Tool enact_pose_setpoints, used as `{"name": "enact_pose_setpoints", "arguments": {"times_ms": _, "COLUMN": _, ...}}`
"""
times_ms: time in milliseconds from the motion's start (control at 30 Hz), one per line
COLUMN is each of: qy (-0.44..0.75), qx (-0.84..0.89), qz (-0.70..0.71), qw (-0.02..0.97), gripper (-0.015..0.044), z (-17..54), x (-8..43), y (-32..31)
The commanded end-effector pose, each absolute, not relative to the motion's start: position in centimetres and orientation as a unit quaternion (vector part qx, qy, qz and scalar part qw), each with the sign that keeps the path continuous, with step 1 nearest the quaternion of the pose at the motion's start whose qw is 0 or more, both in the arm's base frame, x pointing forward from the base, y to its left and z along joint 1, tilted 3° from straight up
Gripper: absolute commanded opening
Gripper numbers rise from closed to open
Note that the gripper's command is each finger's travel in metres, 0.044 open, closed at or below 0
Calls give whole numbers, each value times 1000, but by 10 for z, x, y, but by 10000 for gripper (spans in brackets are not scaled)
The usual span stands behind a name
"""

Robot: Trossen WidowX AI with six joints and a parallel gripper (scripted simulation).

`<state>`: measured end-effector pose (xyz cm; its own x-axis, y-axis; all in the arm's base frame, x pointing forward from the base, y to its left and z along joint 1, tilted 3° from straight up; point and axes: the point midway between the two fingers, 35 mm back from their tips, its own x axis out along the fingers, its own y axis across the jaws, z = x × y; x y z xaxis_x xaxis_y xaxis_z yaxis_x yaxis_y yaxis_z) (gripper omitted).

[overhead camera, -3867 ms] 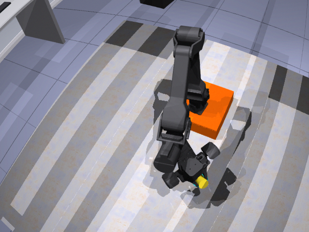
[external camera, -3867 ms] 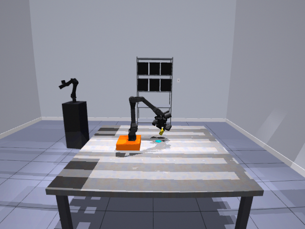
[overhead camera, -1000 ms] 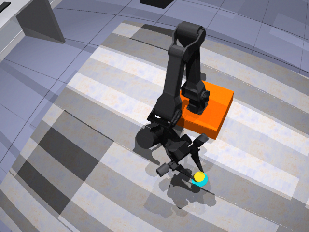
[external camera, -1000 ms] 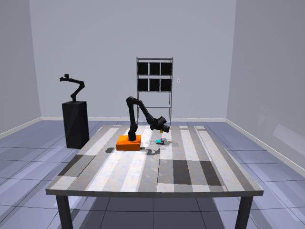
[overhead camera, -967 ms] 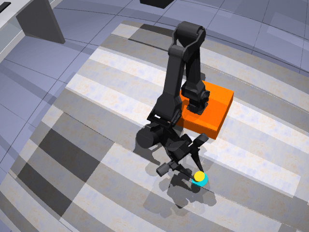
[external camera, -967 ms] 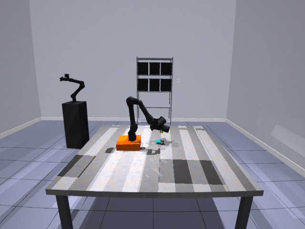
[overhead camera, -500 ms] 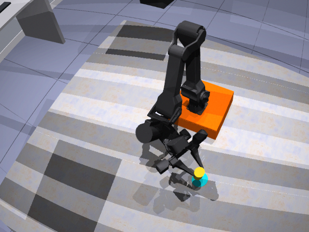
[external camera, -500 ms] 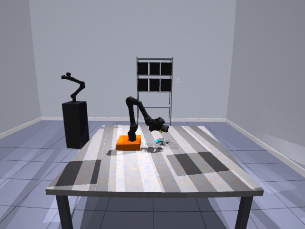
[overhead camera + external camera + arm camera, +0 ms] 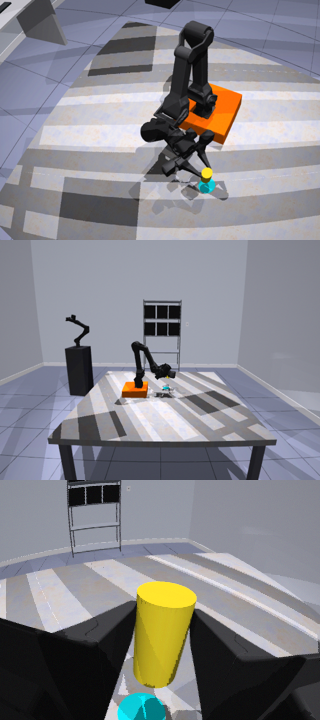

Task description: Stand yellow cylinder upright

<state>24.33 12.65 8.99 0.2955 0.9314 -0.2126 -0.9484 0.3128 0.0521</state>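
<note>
The yellow tall cylinder is held in the air, roughly upright, above the table. My gripper is shut on it, with one finger on each side near its upper part in the wrist view. The cyan circle lies flat on the table below the cylinder, with a shadow over part of it. In the exterior view a gap shows between the cylinder and the circle. Most of the fingers are hidden in that view.
The orange base block stands under the arm's foot, beside the circle. The arm reaches out from it over the table. A second arm on a dark pedestal and a shelf rack stand beyond the table.
</note>
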Motion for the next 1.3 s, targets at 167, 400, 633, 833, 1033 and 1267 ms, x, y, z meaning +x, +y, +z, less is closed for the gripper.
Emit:
{"name": "enact_pose_setpoints", "arguments": {"times_ms": 167, "qy": 77, "qx": -37, "qz": 591, "qw": 802, "gripper": 105, "z": 94, "x": 235, "y": 123}}
{"name": "enact_pose_setpoints", "arguments": {"times_ms": 400, "qy": 57, "qx": -37, "qz": 596, "qw": 800, "gripper": 105, "z": 96, "x": 228, "y": 121}}
{"name": "enact_pose_setpoints", "arguments": {"times_ms": 633, "qy": 53, "qx": -37, "qz": 597, "qw": 800, "gripper": 105, "z": 97, "x": 227, "y": 120}}
{"name": "enact_pose_setpoints", "arguments": {"times_ms": 833, "qy": 53, "qx": -37, "qz": 597, "qw": 800, "gripper": 105, "z": 97, "x": 227, "y": 120}}
{"name": "enact_pose_setpoints", "arguments": {"times_ms": 1033, "qy": 53, "qx": -37, "qz": 597, "qw": 800, "gripper": 105, "z": 96, "x": 227, "y": 120}}
{"name": "enact_pose_setpoints", "arguments": {"times_ms": 1267, "qy": 53, "qx": -37, "qz": 597, "qw": 800, "gripper": 105, "z": 85, "x": 230, "y": 119}}
